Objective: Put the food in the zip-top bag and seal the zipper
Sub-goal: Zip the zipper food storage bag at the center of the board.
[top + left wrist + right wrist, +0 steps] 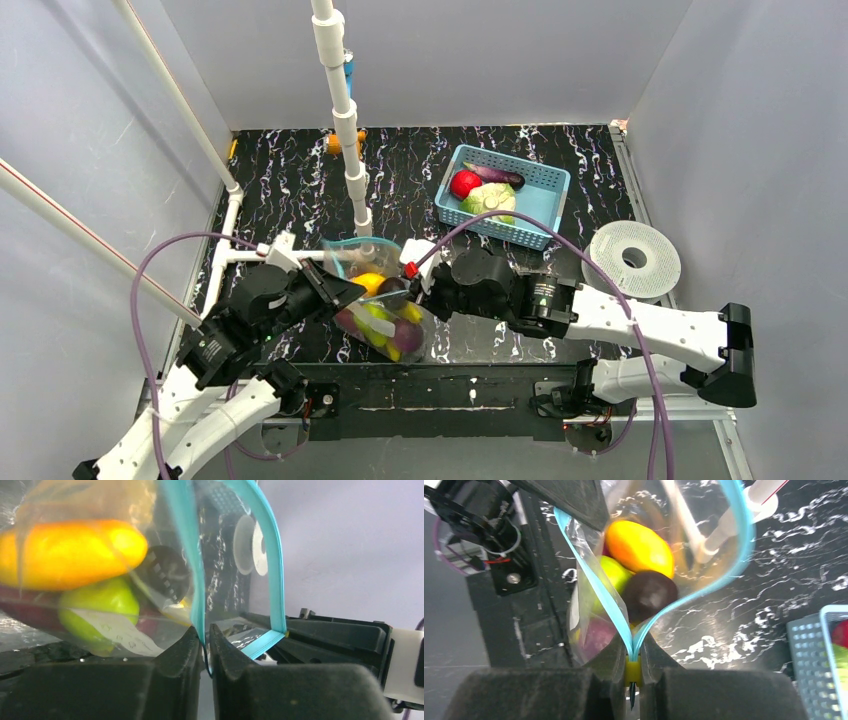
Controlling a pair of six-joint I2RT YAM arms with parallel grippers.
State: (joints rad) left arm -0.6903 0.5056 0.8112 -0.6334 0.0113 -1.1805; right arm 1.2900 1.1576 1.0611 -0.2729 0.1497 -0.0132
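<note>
Sealing step: food (639, 547) in bag (585, 630); zipper (749, 535) gaped.
L gripper (206, 647), R gripper (633, 667) each pinched zipper; next, prob.: pull taut, press shut.

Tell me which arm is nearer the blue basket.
Right. The right gripper pinches the zipper end facing the basket; the left gripper pinches one rim of the zipper partway along, farther away.
</note>
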